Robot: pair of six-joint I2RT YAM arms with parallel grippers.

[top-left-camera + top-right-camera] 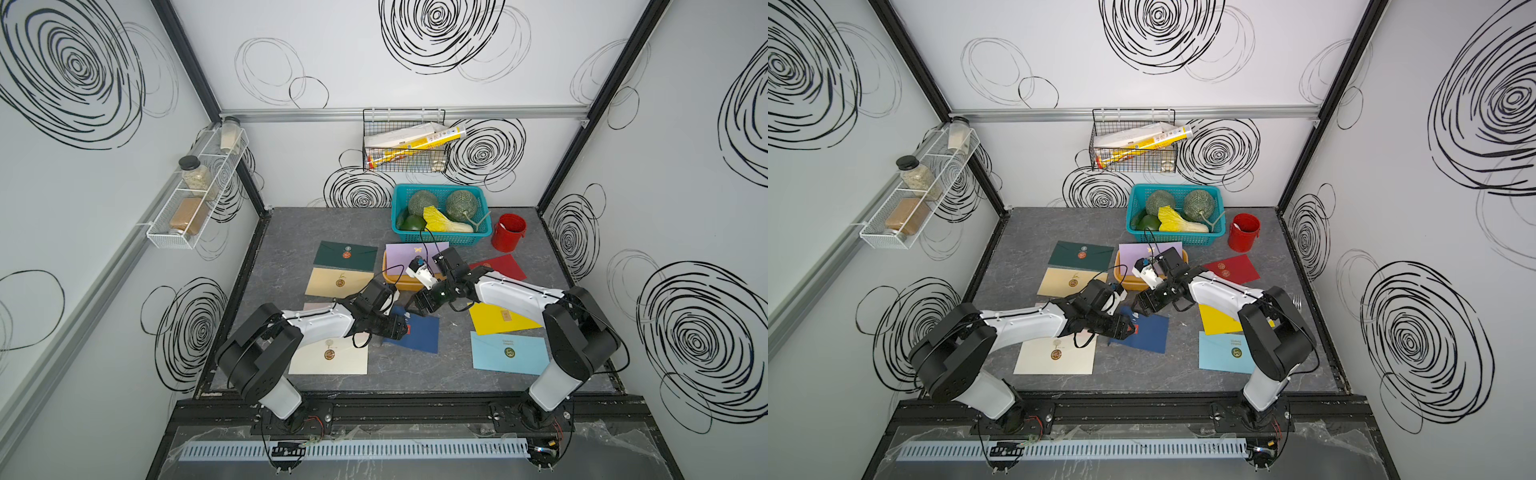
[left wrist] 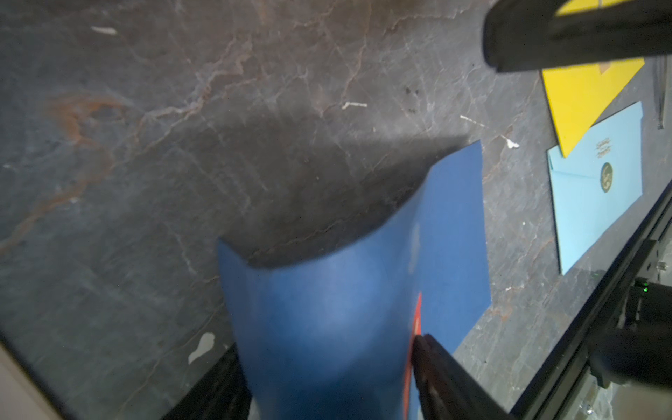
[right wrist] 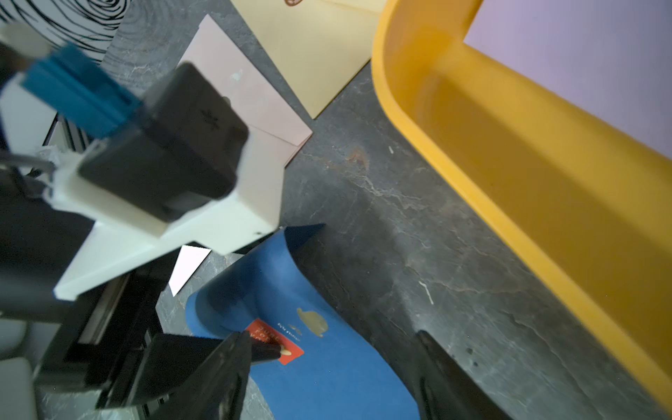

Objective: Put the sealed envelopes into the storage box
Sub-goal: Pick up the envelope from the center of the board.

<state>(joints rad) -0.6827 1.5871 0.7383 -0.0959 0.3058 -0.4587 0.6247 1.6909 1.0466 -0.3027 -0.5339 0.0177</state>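
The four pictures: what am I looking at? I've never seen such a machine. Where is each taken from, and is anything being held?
Two robot arms stand at the near edge of a table, each ending in a two-fingered gripper. Both top views look down on the whole scene from overhead. The other two pictures come from cameras on the arms' wrists, looking past the fingers. Sealed envelopes lie about the table, like a cream envelope and a yellow envelope, beside a teal basket of produce and a red cup. A lilac envelope rests across the mustard storage box. The left gripper pinches a navy envelope so that it bows. The right gripper hovers beside it, fingers apart, gripping nothing that I can see.
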